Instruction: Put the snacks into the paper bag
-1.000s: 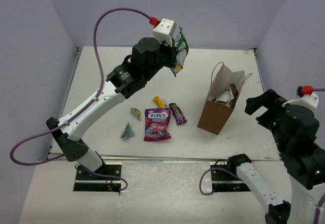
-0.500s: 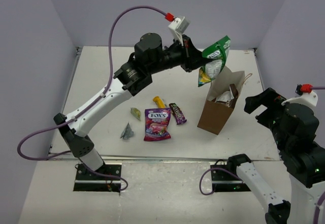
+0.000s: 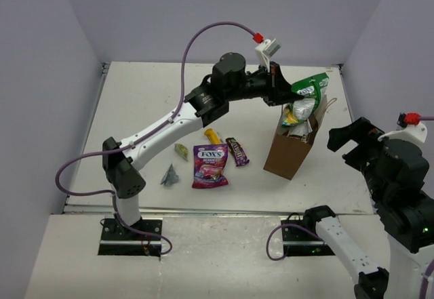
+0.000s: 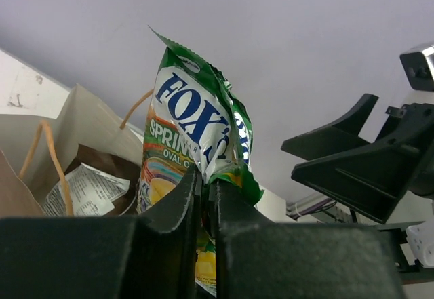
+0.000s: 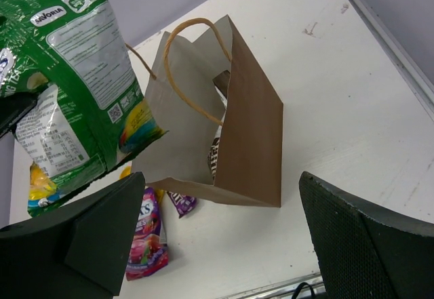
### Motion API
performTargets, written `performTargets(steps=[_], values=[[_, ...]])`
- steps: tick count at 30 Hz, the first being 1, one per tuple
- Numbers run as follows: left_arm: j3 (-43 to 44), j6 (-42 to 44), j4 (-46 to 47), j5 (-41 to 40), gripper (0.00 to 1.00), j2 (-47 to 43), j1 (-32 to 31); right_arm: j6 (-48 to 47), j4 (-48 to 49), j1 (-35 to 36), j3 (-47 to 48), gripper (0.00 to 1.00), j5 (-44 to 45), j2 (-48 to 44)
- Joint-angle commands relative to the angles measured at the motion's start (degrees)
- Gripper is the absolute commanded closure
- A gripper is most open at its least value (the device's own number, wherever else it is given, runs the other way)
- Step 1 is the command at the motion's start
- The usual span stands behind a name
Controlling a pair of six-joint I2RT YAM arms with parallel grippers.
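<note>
From above you cannot tell whether the lower end of the green bag (image 3: pixel 308 87) sits inside the mouth of the paper bag (image 3: pixel 288 155), which stands at the right of the bench (image 3: pixel 149 102). What lies in it is hard to make out. The left wrist view shows your left fingers (image 4: pixel 169 211) pinched tight on the green bag. The right fingers (image 5: pixel 366 245) stand wide, holding nothing. Only the top view shows the grey wrapper (image 3: pixel 170 175) at the near left.

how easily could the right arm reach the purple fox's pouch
Probably not directly: the paper bag stands between the open right tool and the pouch, so it must go around.
</note>
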Motion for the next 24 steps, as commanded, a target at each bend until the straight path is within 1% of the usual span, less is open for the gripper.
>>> performTargets(steps=[1, 2, 3, 4, 6, 7, 8, 9, 10, 11, 14, 16, 17, 19, 20, 21, 23, 24], values=[[5.0, 1.6, 2.9, -2.9, 0.9, 0.3, 0.4, -0.7, 1.6, 0.3, 1.7, 0.01, 0.7, -0.6], [5.9, 2.0, 2.9, -2.6, 0.83, 0.8, 0.5, -0.7, 1.6, 0.4, 1.7, 0.01, 0.8, -0.7], [6.4, 2.1, 0.6, -2.9, 0.76, 1.3, 0.5, -0.7, 1.6, 0.3, 1.7, 0.01, 0.8, -0.7], [7.0, 2.2, -0.1, -3.3, 0.73, 2.3, 0.6, -0.7, 1.6, 0.3, 1.7, 0.01, 0.8, -0.8], [8.1, 2.9, -1.5, -3.9, 0.72, 3.1, 0.9, -0.7, 1.5, 0.3, 1.7, 0.01, 0.9, -0.8], [8.5, 3.0, -2.6, -5.0, 0.66, 3.8, 1.2, -0.7, 1.5, 0.3, 1.8, 0.01, 1.0, -0.8], [9.0, 3.0, -5.1, -6.4, 0.4, 4.0, 1.6, -0.8, 1.5, 0.4, 1.8, 0.01, 1.0, -0.9], [9.5, 2.9, -6.1, -8.5, 0.29, 4.2, 2.0, -0.7, 1.5, 0.3, 1.8, 0.01, 1.0, -0.9], [9.8, 2.7, -6.4, -8.7, 0.22, 4.2, 3.0, -0.7, 1.5, 0.3, 1.8, 0.01, 1.0, -0.9], [9.7, 2.3, -6.1, -8.0, 0.09, 4.0, 3.4, -0.7, 1.5, 0.4, 1.8, 0.01, 1.0, -1.0], [9.7, 3.0, -4.9, -7.2, 0.01, 1.8, 4.4, -0.8, 1.5, 0.3, 1.7, 0.01, 1.0, -1.0], [9.6, 4.1, -5.2, -6.6, 0.0, -0.8, 4.7, -0.9, 1.5, 0.2, 1.7, 0.01, 1.1, -1.0], [9.3, 5.3, -6.9, -6.8, 0.0, -1.7, 4.9, -0.9, 1.5, 0.3, 1.7, 0.01, 1.0, -1.1], [8.1, 6.9, -9.8, -9.3, 0.0, -5.2, 5.3, -1.0, 1.5, 0.3, 1.7, 0.01, 1.0, -1.1], [4.9, 7.9, -13.3, -11.2, 0.0, -6.5, 5.6, -1.0, 1.5, 0.3, 1.7, 0.01, 0.9, -1.1], [2.4, 8.1, -15.0, -15.6, 0.0, -8.1, 5.8, -0.9, 1.5, 0.3, 1.6, 0.01, 0.8, -1.2], [-4.1, 6.8, -18.5, -18.8, 0.0, -12.8, 8.2, -0.7, 1.5, 0.3, 1.4, 0.01, 0.7, -1.3], [-11.8, 4.0, -19.0, -18.3, 0.0, -14.4, 9.7, -0.7, 1.5, 0.3, 1.4, 0.01, 0.1, -1.3]])
